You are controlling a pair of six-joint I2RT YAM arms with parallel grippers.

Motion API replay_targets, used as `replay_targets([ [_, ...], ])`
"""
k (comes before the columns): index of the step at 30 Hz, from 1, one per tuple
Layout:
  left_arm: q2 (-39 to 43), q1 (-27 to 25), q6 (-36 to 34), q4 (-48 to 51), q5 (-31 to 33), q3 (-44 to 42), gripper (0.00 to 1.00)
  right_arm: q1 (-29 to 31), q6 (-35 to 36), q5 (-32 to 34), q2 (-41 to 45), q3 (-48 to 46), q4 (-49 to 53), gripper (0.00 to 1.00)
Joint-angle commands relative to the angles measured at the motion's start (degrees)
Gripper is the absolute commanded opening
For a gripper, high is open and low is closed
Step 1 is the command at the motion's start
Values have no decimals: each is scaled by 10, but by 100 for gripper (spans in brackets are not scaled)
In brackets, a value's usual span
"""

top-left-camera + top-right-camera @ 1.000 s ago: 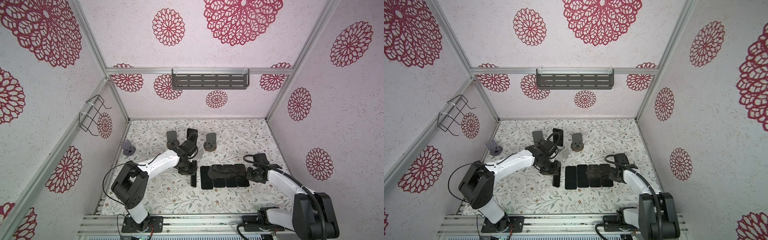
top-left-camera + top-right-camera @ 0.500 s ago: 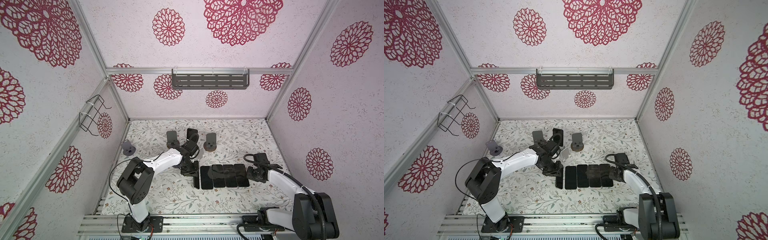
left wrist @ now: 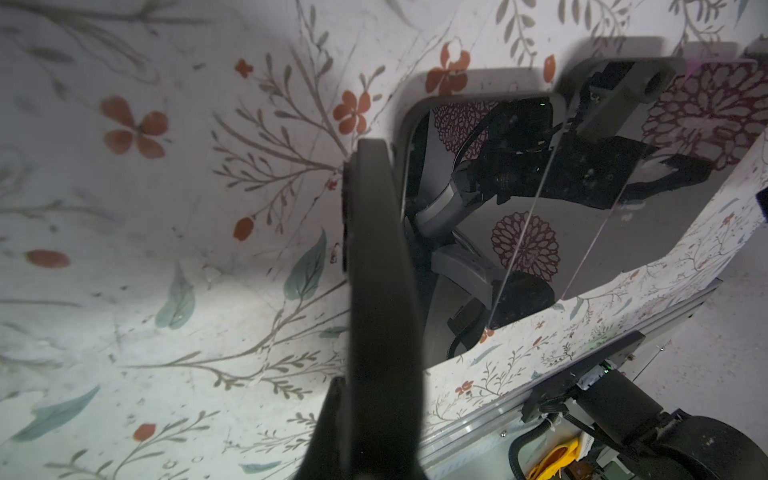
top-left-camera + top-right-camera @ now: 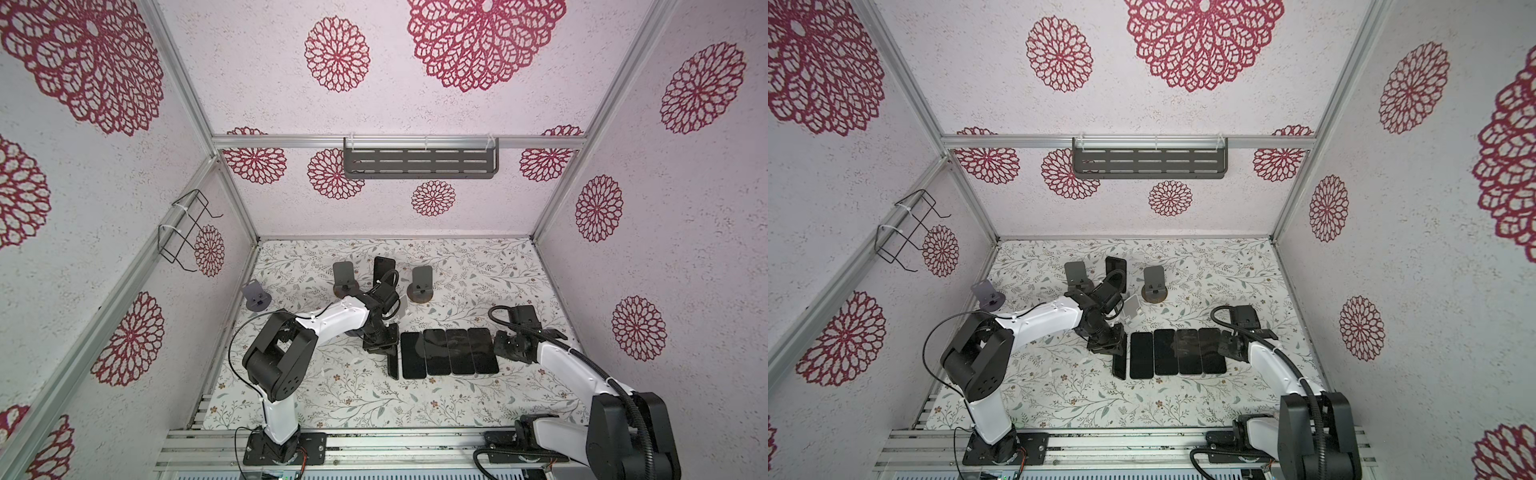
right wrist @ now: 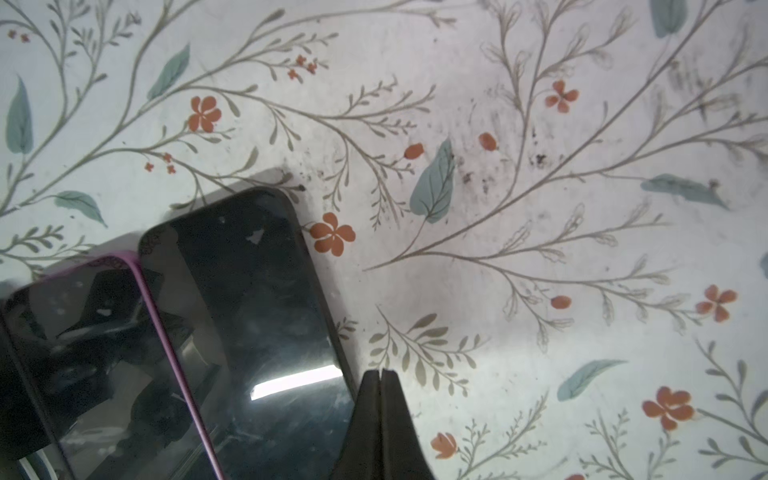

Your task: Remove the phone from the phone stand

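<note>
A grey slotted shelf (image 4: 419, 163) and black wire rack (image 4: 186, 231) hang on patterned walls (image 4: 415, 83).

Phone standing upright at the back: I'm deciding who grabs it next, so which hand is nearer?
Left. The left hand sits in front of the upright phone, gripping a second phone on edge; the right hand is farther off, at the right end of the flat row.

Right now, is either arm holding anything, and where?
The left jaws pinch a phone across its faces, on edge, at its end nearer the back wall. The right jaws hold nothing.
</note>
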State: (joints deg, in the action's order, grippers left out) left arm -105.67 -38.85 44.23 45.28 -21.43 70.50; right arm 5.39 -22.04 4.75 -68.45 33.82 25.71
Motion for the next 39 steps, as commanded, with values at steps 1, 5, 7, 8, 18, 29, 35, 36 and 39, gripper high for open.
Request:
replay_targets([
  [1,0,3,2,-13,-3,18,0,-3,6,7,17,-2,1,0],
  [5,-5,4,8,-27,-4,17,5,-3,7,5,19,-2,-1,0],
  [7,-7,3,9,-32,-7,17,6,-3,7,5,21,-3,0,0],
  [8,-7,4,11,-35,-8,16,6,-3,7,5,23,-3,0,0],
  [18,-15,4,11,-48,-18,11,9,-3,6,7,25,-3,0,0],
  [29,-18,4,12,-51,-16,5,21,-3,6,11,32,-5,-1,0],
  [35,-8,4,9,-49,-6,-3,39,-3,6,10,33,-6,-1,0],
  [36,-5,5,9,-49,-7,-4,41,-3,6,9,32,-6,-1,0],
  [39,-2,4,3,-38,-5,-4,51,-3,6,8,33,-5,-1,1],
])
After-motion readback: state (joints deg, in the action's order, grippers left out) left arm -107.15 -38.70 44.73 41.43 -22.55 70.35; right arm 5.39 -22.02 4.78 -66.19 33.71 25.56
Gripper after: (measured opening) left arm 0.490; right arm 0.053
